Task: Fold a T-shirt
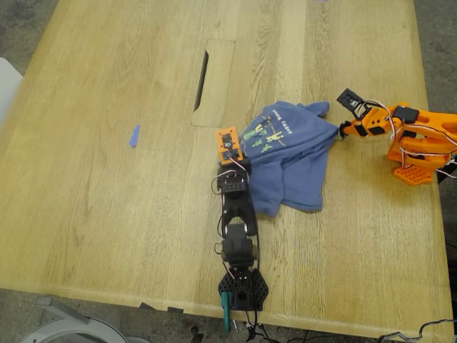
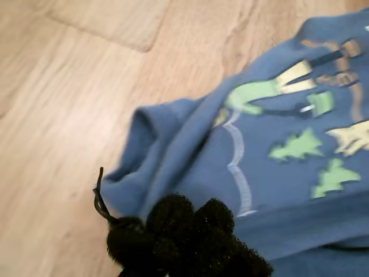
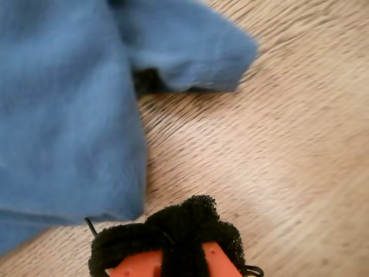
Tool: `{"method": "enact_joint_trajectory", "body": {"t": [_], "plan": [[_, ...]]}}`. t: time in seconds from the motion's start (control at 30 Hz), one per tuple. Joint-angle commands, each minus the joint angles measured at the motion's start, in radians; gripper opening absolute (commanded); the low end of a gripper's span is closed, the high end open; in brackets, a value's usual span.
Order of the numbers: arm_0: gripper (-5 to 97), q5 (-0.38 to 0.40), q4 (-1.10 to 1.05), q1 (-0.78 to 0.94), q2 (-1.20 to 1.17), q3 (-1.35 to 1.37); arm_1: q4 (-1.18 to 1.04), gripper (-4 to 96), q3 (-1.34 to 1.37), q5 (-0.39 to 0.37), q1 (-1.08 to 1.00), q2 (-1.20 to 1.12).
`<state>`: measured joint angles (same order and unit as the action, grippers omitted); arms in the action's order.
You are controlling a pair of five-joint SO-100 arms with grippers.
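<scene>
The slate-blue T-shirt [image 1: 289, 161] lies rumpled and partly doubled over on the wooden table, with its green-yellow print [image 1: 265, 134] facing up. The black arm reaches in from the table's near edge. Its orange gripper, my first gripper [image 1: 230, 148], is at the shirt's edge on the exterior view's left. Its black foam pads [image 2: 184, 231] are pressed together over a raised fold of the T-shirt [image 2: 190, 167]. My second gripper [image 1: 342, 131], on the orange arm at the exterior view's right, touches the shirt's other edge. Its pads [image 3: 173, 231] are together over bare wood, just clear of the T-shirt [image 3: 69, 127].
A slot [image 1: 201, 80] and an inset panel [image 1: 216, 86] lie in the table beyond the shirt. A small blue strip [image 1: 134, 136] sits toward the exterior view's left. The orange arm's base [image 1: 421, 150] stands near the table's edge on the exterior view's right.
</scene>
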<state>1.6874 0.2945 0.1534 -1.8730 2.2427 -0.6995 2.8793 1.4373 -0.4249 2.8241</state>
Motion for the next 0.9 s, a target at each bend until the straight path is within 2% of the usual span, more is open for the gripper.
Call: {"method": "enact_joint_trajectory", "body": {"t": [0.0,0.17,0.3,0.53,0.73,0.87], "plan": [[0,-0.005,0.083,0.046,-0.167,-0.12,-0.041,0.0,-0.106,0.009,-0.049,0.015],[0,-0.005,0.181,0.066,-0.247,-0.172,-0.083,0.0,-0.173,0.017,-0.15,0.023],[0,-0.008,0.216,0.155,-0.374,-0.061,-0.084,0.0,-0.164,0.028,-0.29,0.066],[0,-0.015,0.282,0.422,-0.747,0.295,-0.074,0.0,-0.054,0.064,-0.607,0.21],[0,-0.017,0.495,0.709,-1.157,0.535,-0.167,0.0,0.083,0.08,-0.842,0.4],[0,-0.014,0.724,0.919,-1.505,0.676,-0.275,0.0,0.202,0.101,-1.026,0.58]]}}
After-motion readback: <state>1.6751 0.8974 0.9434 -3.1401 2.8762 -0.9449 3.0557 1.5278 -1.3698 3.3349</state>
